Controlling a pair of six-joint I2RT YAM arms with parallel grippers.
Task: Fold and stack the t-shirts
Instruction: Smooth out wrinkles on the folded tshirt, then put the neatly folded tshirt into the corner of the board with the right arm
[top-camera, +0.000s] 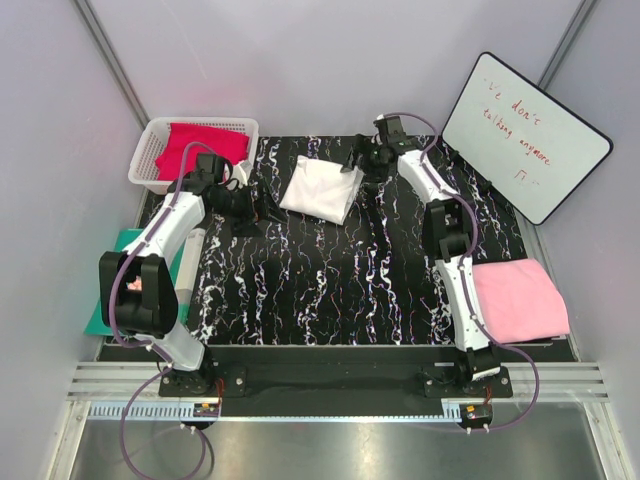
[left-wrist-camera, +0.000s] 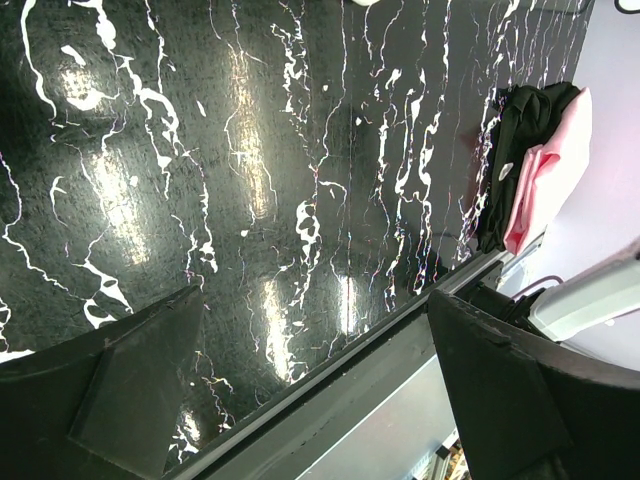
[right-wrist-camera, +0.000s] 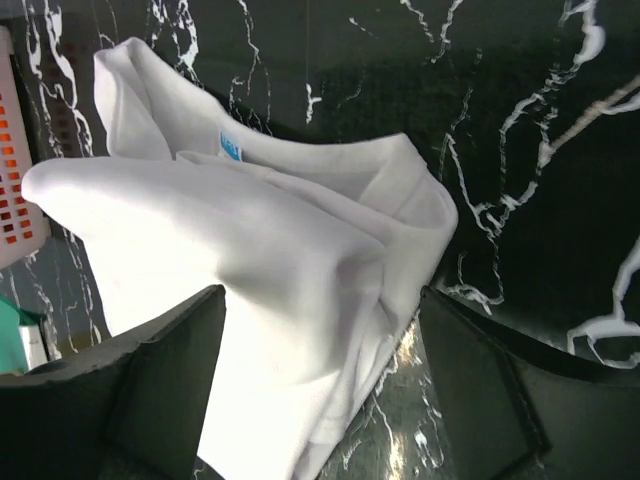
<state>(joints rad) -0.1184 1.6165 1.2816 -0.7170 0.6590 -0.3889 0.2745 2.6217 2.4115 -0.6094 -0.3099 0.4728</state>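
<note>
The white t-shirt (top-camera: 320, 188) lies loosely folded at the back middle of the black marbled table (top-camera: 330, 280). In the right wrist view the white t-shirt (right-wrist-camera: 250, 260) fills the middle, its blue neck label (right-wrist-camera: 231, 146) showing. My right gripper (top-camera: 356, 160) (right-wrist-camera: 320, 400) is open just over the shirt's right edge, with cloth lying between its jaws. My left gripper (top-camera: 252, 207) (left-wrist-camera: 320, 400) is open and empty over bare table, left of the white shirt. The crimson t-shirt (top-camera: 200, 148) lies in the basket. The pale pink t-shirt (top-camera: 518, 298) (left-wrist-camera: 550, 170) lies folded at the front right.
A white plastic basket (top-camera: 150, 150) (right-wrist-camera: 15, 180) stands at the back left. A teal-green mat (top-camera: 105, 300) lies off the table's left edge. A whiteboard (top-camera: 525, 135) leans at the back right. Grey walls close in both sides.
</note>
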